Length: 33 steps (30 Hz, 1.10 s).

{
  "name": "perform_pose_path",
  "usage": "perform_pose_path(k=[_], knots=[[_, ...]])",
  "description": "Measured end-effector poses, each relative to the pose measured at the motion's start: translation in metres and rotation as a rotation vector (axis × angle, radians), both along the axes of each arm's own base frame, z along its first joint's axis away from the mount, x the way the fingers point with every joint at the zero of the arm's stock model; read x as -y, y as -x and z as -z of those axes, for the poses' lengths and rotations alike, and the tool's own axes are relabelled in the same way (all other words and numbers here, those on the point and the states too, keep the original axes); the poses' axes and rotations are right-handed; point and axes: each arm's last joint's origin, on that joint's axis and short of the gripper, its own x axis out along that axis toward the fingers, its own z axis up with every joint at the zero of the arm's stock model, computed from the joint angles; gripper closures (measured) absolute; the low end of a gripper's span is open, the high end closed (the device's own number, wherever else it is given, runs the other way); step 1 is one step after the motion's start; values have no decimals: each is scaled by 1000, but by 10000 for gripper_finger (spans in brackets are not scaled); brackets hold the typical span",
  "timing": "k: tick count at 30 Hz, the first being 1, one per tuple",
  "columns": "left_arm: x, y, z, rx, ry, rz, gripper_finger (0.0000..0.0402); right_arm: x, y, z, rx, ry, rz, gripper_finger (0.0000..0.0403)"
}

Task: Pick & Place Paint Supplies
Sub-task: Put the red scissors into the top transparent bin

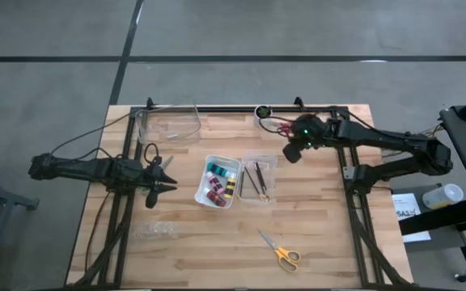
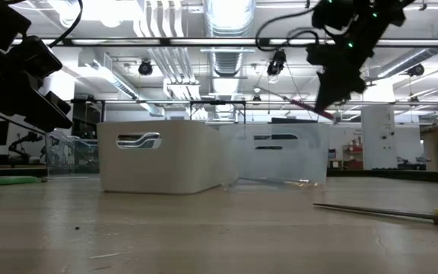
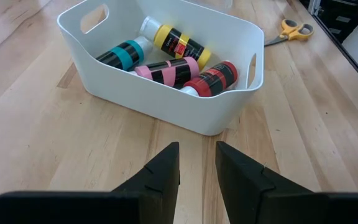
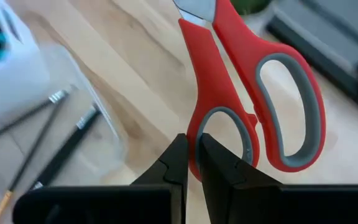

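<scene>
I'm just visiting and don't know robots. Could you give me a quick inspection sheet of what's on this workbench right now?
Surface: wooden table, mostly bare.
Job's things: four paint bottles lie in the white bin; brushes lie in a clear tray; yellow scissors lie loose on the table; red scissors are held in the air.
Clutter: empty clear bin at the far edge.
Grippers: right gripper shut on the red scissors' handle; left gripper open, empty, facing the white bin.
Cables: black cable trails from the left arm.
Surroundings: grey floor; a workshop behind.
</scene>
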Motion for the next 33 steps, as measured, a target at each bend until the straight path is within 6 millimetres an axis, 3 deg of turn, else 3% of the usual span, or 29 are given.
perform_pose_path(k=[6,17,24,33], knots=[[0,0,0,0,0,0,294,15,-42,-23,37,80,-132,381],[0,0,0,0,0,0,294,57,-132,-32,170,130,-314,381],[0,0,0,0,0,0,294,81,-184,-24,195,101,-423,381],[0,0,0,0,0,0,294,102,-236,-11,260,82,-541,381]])
